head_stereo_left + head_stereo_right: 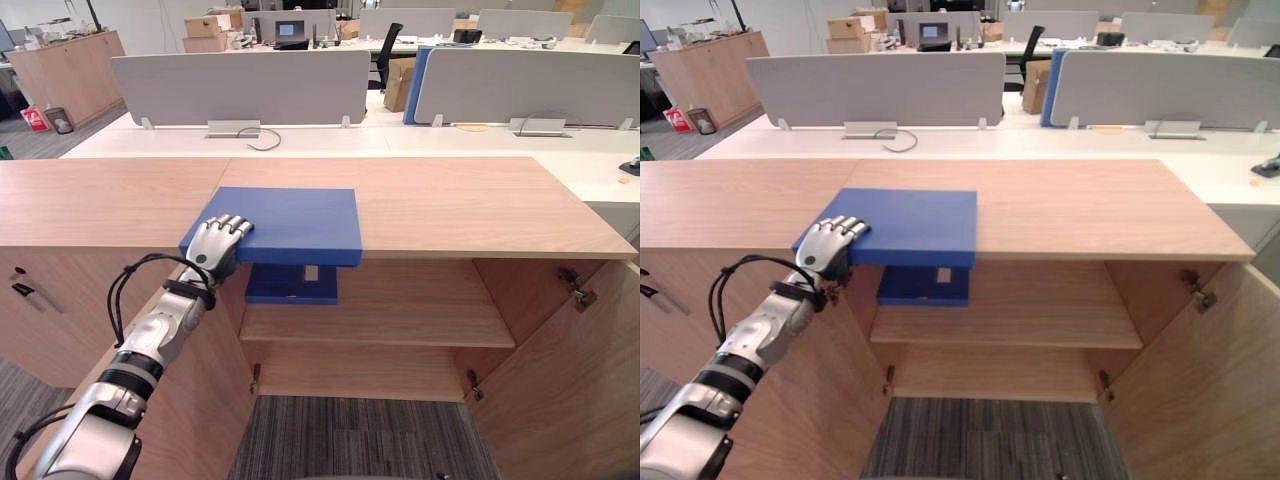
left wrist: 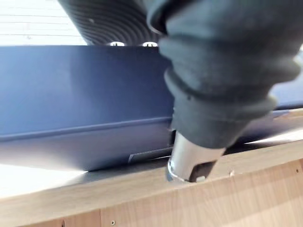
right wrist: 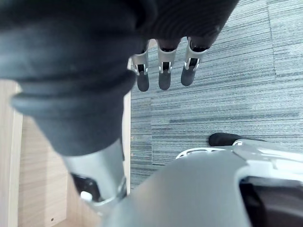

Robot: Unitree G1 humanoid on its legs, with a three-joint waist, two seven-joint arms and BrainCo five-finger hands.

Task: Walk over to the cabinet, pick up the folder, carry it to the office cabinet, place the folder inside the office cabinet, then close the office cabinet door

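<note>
The blue folder (image 1: 290, 222) lies flat on the wooden surface (image 1: 450, 205) that forms the top of the low office cabinet, its near edge hanging a little out over the front lip. The left hand (image 1: 218, 243) is just closing on the folder's near left corner. Its fingers are bent down across the blue cover, and in the left wrist view the thumb (image 2: 191, 158) sits against the folder's front edge, right where it meets the wooden lip. So the hand is not yet closed on the corner, while the folder's weight rests on the wood. Both cabinet doors stand wide open. The left door (image 1: 205, 400) swings out beside the reaching arm, and the right door (image 1: 570, 380) is folded out on the far side with its hinge (image 1: 580, 292) showing. Directly below the overhanging folder, a second blue file (image 1: 290, 285) with a pale label lies on the upper shelf (image 1: 400, 315), at that shelf's left end. The right hand (image 3: 164, 78) hangs low beside the cabinet over the grey striped carpet (image 3: 227, 94), its fingers straight and loose with nothing in them. Behind the cabinet runs a white desk (image 1: 400, 140) with grey divider screens (image 1: 240, 85) and a loose cable (image 1: 262, 140). Further back are cardboard boxes (image 1: 208, 30) and a black office chair (image 1: 385, 50).
</note>
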